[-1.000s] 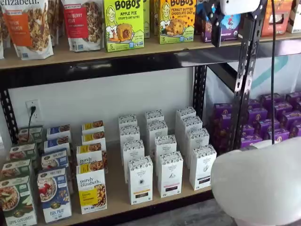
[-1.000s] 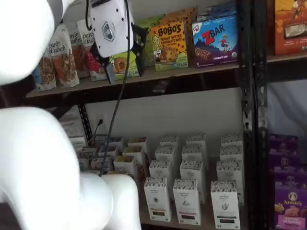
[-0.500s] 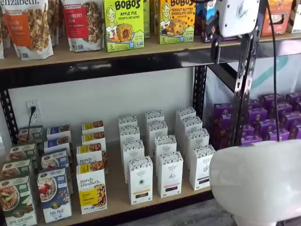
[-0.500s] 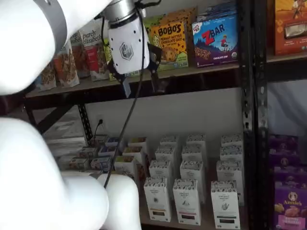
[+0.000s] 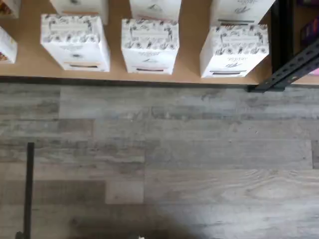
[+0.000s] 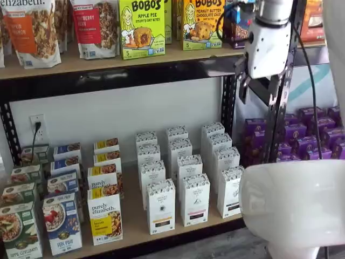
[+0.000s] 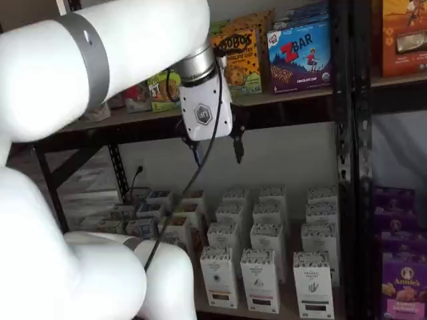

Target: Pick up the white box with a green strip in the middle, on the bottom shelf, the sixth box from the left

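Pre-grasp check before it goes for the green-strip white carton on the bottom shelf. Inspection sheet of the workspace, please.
Surface: tan particleboard bottom shelf with a black rail, packed with rows of boxes.
Job's things: tall white carton with dark greenish strip, upright, right end of the front row, untouched.
Clutter: like white cartons with yellowish strip and reddish strip beside it; colourful cereal boxes to the left; purple boxes in the next bay.
Grippers: white-bodied, black-fingered pincer open, empty, high above the cartons.
Cables: black cable hangs from the pincer; plug in wall socket.
Surroundings: grey wood-plank floor; white wall behind.
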You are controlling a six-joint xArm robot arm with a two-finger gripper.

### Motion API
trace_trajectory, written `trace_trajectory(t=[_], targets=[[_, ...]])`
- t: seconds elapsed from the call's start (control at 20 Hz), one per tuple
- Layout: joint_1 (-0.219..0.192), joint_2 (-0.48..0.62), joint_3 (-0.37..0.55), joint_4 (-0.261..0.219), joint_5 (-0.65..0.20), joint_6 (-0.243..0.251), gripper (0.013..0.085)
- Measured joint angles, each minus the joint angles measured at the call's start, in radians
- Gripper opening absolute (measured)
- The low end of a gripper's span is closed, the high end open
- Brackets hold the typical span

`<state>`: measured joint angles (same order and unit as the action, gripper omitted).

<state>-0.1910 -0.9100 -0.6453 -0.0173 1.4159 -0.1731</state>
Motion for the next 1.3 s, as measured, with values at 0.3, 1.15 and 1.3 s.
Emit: trace_trajectory(t=[0.3,1.15,1.3], targets=[[-0.03,0.066,0.123,-0.001,-0.164,-0.027,0.085],[-0.042,0.438,0.363,-0.056,-0.815,0.014,0.085],[-0.037,0.531,0.37,-0.065,-0.922,0.03,0.085]])
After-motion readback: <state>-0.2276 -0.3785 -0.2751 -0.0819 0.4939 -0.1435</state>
